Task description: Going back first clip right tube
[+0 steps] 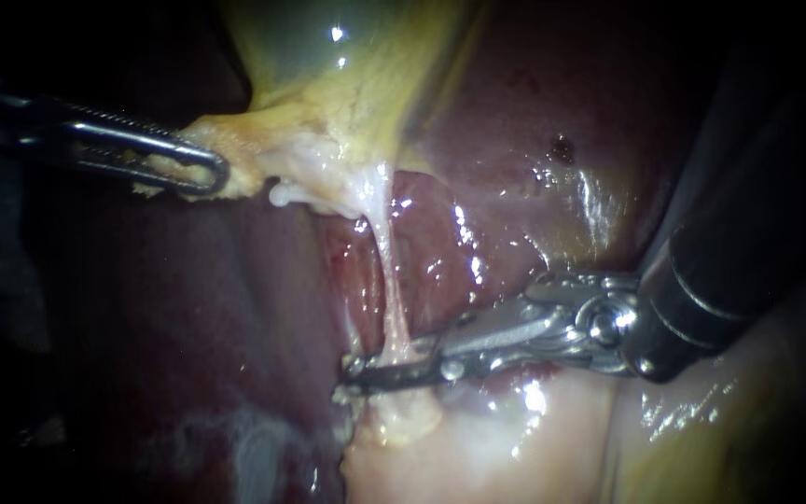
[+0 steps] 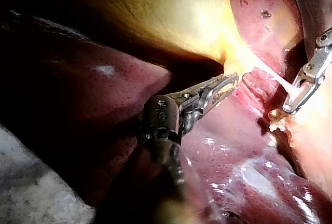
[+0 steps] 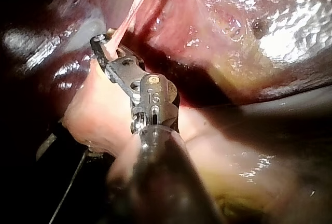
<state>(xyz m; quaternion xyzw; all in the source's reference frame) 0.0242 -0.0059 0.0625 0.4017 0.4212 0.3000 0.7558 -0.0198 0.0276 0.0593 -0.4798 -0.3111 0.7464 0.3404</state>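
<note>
Dark red liver behind; left instrument clamped on gallbladder edge, right instrument pinching the tube, jaws nearly together.

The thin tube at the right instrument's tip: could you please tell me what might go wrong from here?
1. The tube is stretched thin and taut with the right instrument across it; drawing back sideways might tear it.
2. The left instrument grips the edge of the gallbladder; a harder pull there could overstretch the tube.
</note>
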